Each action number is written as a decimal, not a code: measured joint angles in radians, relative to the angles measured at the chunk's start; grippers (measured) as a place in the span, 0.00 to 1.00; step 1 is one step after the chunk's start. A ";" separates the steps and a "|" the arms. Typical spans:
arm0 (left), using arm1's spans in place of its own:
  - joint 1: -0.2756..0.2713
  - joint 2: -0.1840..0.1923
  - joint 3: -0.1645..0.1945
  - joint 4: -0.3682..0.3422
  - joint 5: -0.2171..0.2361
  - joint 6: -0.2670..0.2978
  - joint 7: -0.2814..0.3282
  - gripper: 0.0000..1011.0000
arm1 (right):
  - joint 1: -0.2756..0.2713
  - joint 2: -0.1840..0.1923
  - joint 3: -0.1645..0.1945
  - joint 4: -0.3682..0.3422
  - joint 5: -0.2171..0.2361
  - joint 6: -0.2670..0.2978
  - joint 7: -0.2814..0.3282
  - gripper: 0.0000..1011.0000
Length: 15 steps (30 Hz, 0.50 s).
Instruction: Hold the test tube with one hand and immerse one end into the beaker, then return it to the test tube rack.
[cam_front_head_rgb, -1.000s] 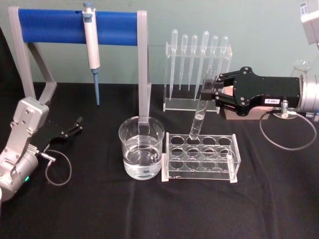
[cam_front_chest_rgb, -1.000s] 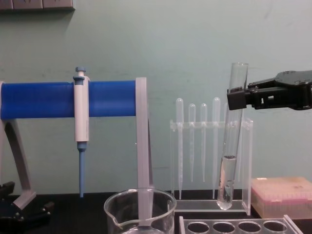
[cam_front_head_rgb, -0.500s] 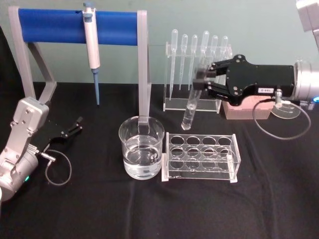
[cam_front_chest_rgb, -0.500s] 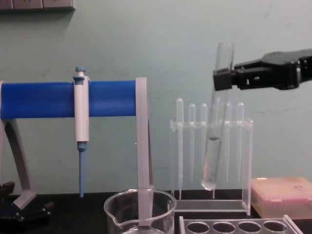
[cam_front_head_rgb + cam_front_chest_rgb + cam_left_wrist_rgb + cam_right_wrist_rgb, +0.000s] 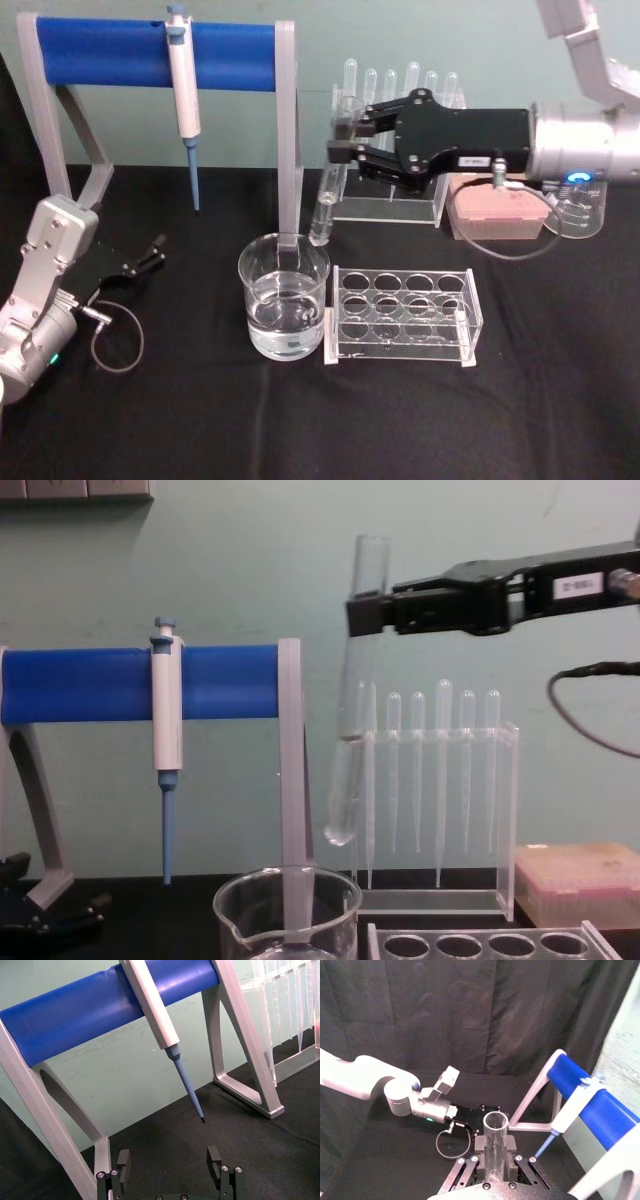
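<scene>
Pinching the long clear glass test tube (image 5: 327, 200) just below its rimmed mouth, the black blocky right gripper (image 5: 346, 140) sits upper centre of the head view, jaws pressed on the glass. The test tube hangs tilted, with its rounded bottom lower left of the mouth, by the far rim of the wide clear glass beaker (image 5: 284, 312) of water at frame centre. A clear plastic test tube rack (image 5: 404, 318) with round holes stands just right of the beaker on the black tabletop (image 5: 300, 430). The left gripper (image 5: 148, 252) rests at mid left, below the grey stand with a blue bar (image 5: 110, 52).

Left wrist view: the left gripper jaws are spread apart at the bottom edge, with a blue pipette tip (image 5: 192, 1095) above them.

Right wrist view: the test tube's open mouth sits bottom centre, clamped between the right gripper jaws.

Chest view: the test tube is upper centre with liquid in its lower half. Its bottom is in the air above the right part of the beaker rim, not touching.
</scene>
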 joint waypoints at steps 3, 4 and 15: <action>0.000 0.000 0.000 0.000 0.000 0.000 0.000 0.99 | 0.016 -0.029 -0.026 0.031 -0.009 -0.010 0.001 0.24; 0.000 0.000 0.000 0.000 0.000 0.000 0.000 0.99 | 0.018 -0.035 -0.031 0.037 -0.011 -0.012 0.001 0.24; 0.000 0.000 0.000 0.000 0.000 0.000 0.000 0.99 | 0.027 -0.108 -0.097 0.142 -0.080 -0.090 0.009 0.24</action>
